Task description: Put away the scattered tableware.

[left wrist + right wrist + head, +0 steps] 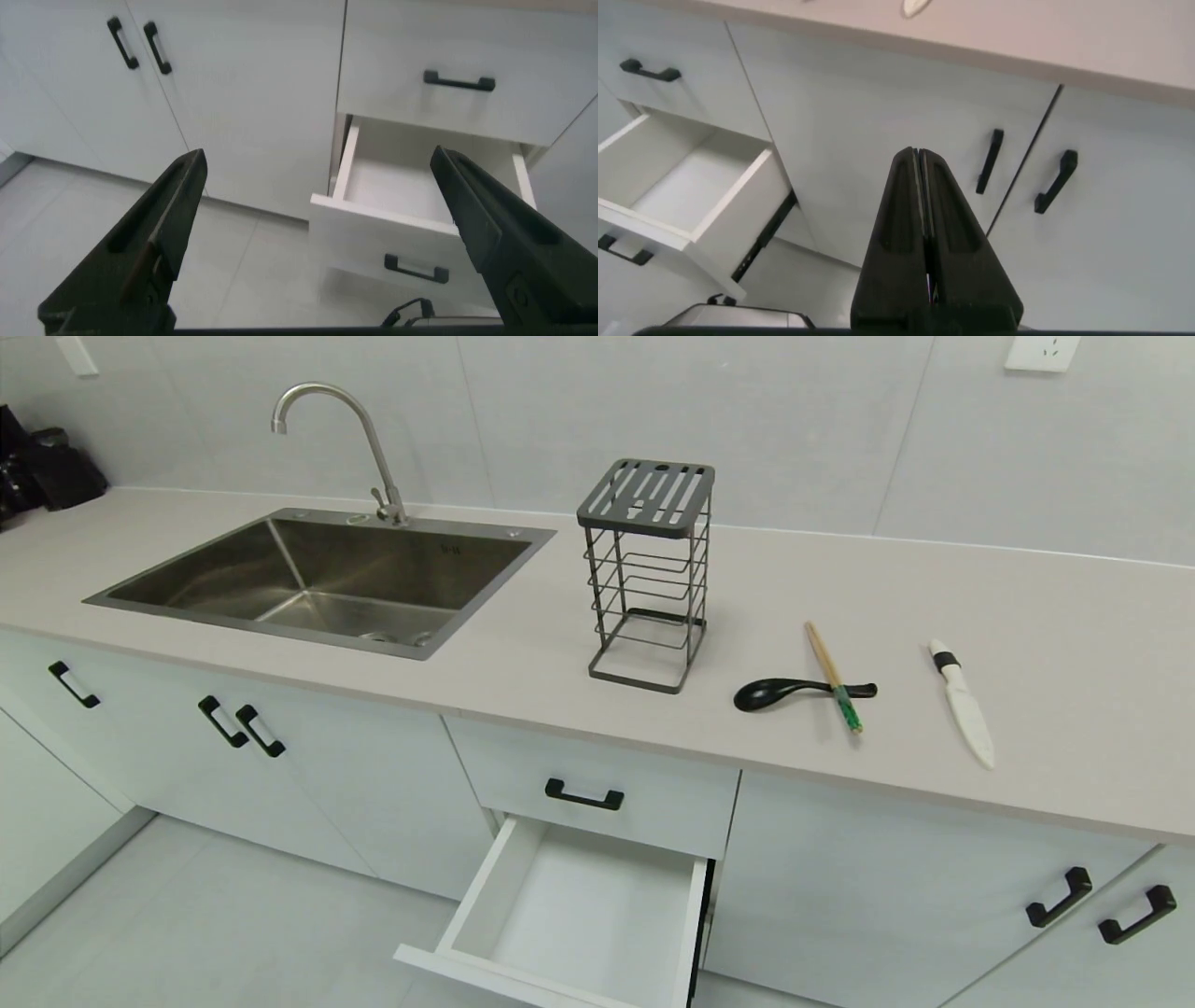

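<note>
My left jaws: wide apart, empty, low before drawer (pixel 392 187).
My right jaws: closed, empty.
Spoon (pixel 780 693), chopsticks (pixel 834 677), maybe knife (pixel 962 702): on table (pixel 1074 709) above.

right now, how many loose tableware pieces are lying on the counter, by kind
black spoon: 1
chopsticks, lying together and counted as one set: 1
white knife: 1
total: 3
</note>
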